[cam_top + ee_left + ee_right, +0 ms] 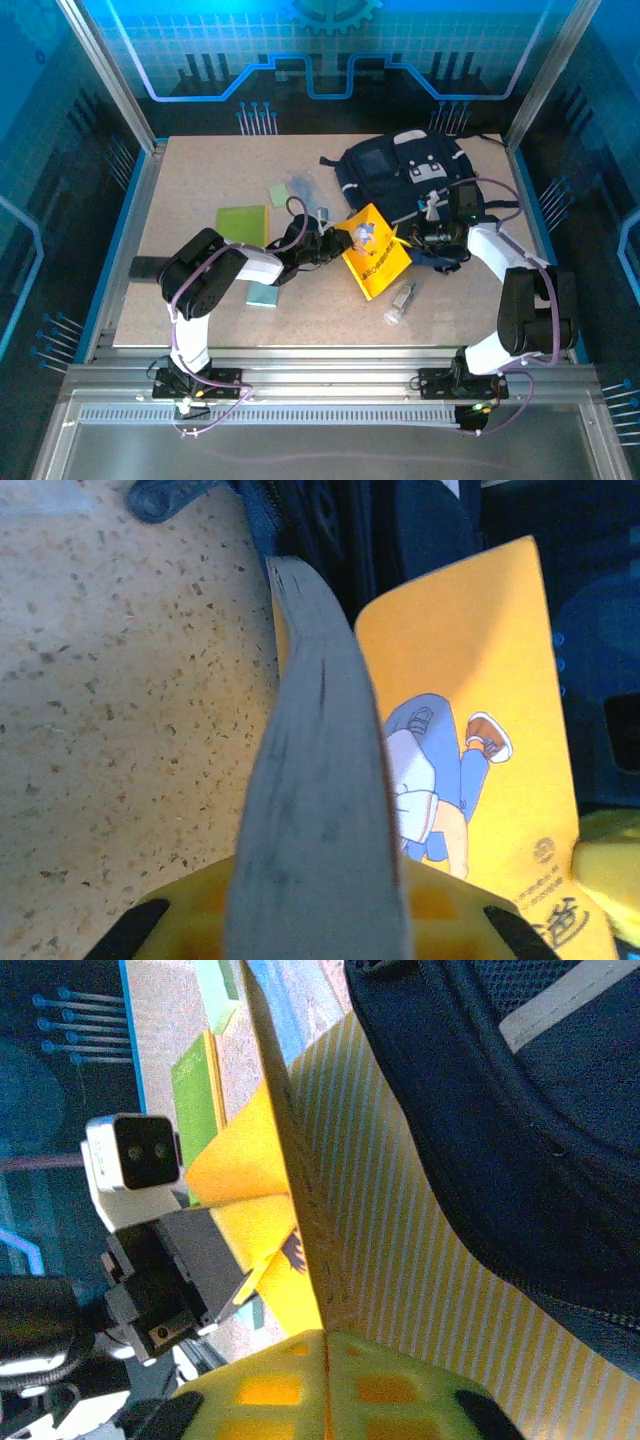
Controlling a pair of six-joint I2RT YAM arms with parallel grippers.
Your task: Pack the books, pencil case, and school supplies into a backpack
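The orange-yellow cartoon book (378, 262) is tilted up off the table just in front of the navy backpack (405, 170). My left gripper (338, 240) is shut on its left edge; the grey page edge lies between its yellow finger pads. My right gripper (325, 1335) is shut on the book's opposite edge, pads pressed together on the cover (400, 1230), beside the backpack (520, 1110). The lime-green book (242, 225) lies flat to the left. The pencil case (303, 186) and a pale-green block (279, 193) lie behind it.
A clear-white tube (400, 300) lies near the front, right of centre. A pale teal pad (262, 295) sits under the left arm. A dark flat piece (150, 268) lies at the table's left edge. Metal frame posts stand at the back corners.
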